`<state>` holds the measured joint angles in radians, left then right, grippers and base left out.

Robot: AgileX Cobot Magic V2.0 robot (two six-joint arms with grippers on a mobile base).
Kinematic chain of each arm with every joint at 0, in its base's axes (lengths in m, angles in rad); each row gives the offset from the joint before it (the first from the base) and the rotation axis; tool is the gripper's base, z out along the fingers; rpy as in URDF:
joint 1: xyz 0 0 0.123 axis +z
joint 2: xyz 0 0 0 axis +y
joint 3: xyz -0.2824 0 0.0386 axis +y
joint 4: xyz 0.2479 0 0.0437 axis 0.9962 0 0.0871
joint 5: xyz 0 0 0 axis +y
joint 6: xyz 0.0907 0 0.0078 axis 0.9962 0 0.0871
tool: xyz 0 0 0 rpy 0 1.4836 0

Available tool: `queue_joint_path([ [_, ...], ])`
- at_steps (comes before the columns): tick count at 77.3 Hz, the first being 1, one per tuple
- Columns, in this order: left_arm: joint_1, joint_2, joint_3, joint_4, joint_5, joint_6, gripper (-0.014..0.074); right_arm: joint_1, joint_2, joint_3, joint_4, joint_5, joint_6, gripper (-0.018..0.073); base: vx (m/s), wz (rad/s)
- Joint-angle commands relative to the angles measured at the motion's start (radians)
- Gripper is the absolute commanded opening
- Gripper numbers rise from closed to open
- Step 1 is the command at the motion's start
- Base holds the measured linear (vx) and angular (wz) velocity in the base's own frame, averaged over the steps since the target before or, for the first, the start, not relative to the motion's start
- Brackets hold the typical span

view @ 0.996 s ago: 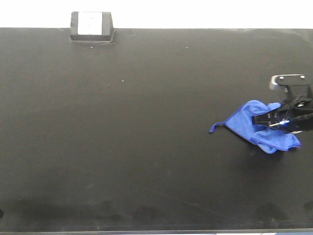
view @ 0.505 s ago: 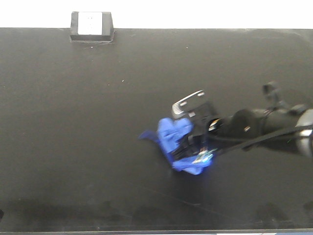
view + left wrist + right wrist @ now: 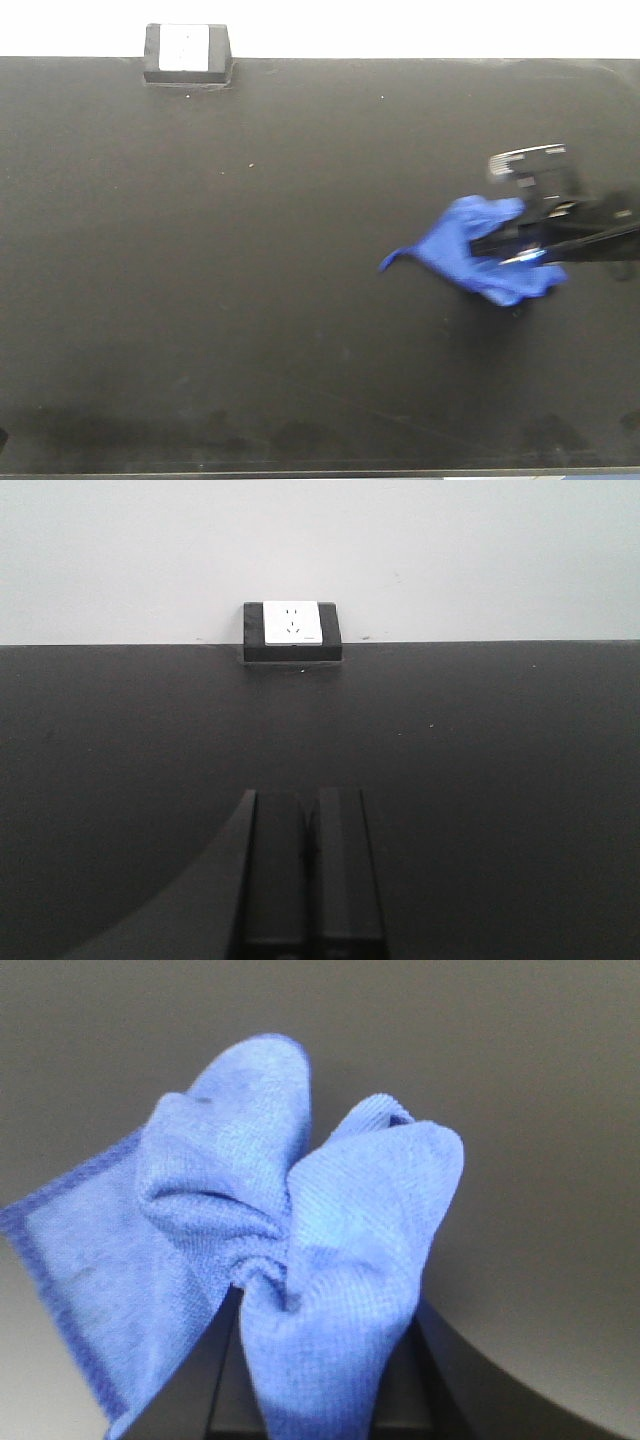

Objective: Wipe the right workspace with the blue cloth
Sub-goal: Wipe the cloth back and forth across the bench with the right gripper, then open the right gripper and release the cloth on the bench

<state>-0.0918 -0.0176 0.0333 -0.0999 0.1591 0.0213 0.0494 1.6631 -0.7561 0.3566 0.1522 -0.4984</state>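
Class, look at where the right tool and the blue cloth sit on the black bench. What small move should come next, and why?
Probably a sweep leftward across the benchtop. The right tool is shut on the blue cloth, which is bunched between its fingers, near the bench's right edge. Most of the black surface toward the socket block lies to its left, so dragging the cloth that way covers more ground.

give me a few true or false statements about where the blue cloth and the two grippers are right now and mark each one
1. The right gripper is shut on the wrinkly royal-blue microfibre cloth. True.
2. The cloth lies beside the small black block with a white face. False: the block sits at the far edge, well apart from the cloth.
3. The left gripper holds a second cloth. False: it is shut and empty.
4. The cloth rests on the matte black benchtop. True.
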Motion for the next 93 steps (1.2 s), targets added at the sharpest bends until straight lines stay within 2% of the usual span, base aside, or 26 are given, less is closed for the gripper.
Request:
queue_joint_path([
  [1,0.000,-0.010,-0.025,-0.003,-0.084,0.001,-0.0006,-0.024,-0.035,-0.024,-0.005,-0.044,-0.030,0.0004,0.00,0.00],
  [9,0.000,-0.010,-0.025,-0.003,-0.084,0.000,-0.0006,-0.024,-0.035,-0.024,-0.005,-0.050,-0.035,0.0031,0.00,0.00],
  [18,0.000,-0.010,-0.025,-0.003,-0.084,0.000,-0.0006,-0.024,-0.035,-0.024,-0.005,-0.055,-0.035,0.0116,0.00,0.00],
  [26,0.000,-0.010,-0.025,-0.003,-0.084,0.000,-0.0006,-0.024,-0.035,-0.024,0.006,-0.060,-0.035,0.0251,0.00,0.00],
  [42,0.000,-0.010,-0.025,-0.003,-0.084,0.001,-0.0006,-0.024,-0.039,-0.024,0.024,-0.084,-0.027,0.0612,0.00,0.00],
  [52,0.000,-0.010,-0.025,-0.003,-0.084,0.001,-0.0006,-0.024,-0.085,-0.026,0.024,-0.082,-0.027,0.0731,0.00,0.00],
  [65,0.000,-0.010,-0.025,-0.003,-0.084,0.001,-0.0006,-0.024,-0.241,-0.026,0.023,-0.042,-0.028,0.0716,0.00,0.00],
  [76,0.000,-0.010,-0.025,-0.003,-0.084,0.000,-0.0006,-0.024,-0.440,-0.026,0.023,0.046,-0.028,0.0665,0.00,0.00],
  [86,0.000,-0.010,-0.025,-0.003,-0.084,0.000,-0.0006,-0.024,-0.627,-0.026,0.023,0.142,-0.027,0.0574,0.00,0.00],
  [93,0.000,-0.010,-0.025,-0.003,-0.084,0.000,-0.0006,-0.024,-0.747,-0.026,0.023,0.215,-0.020,0.0468,0.00,0.00],
])
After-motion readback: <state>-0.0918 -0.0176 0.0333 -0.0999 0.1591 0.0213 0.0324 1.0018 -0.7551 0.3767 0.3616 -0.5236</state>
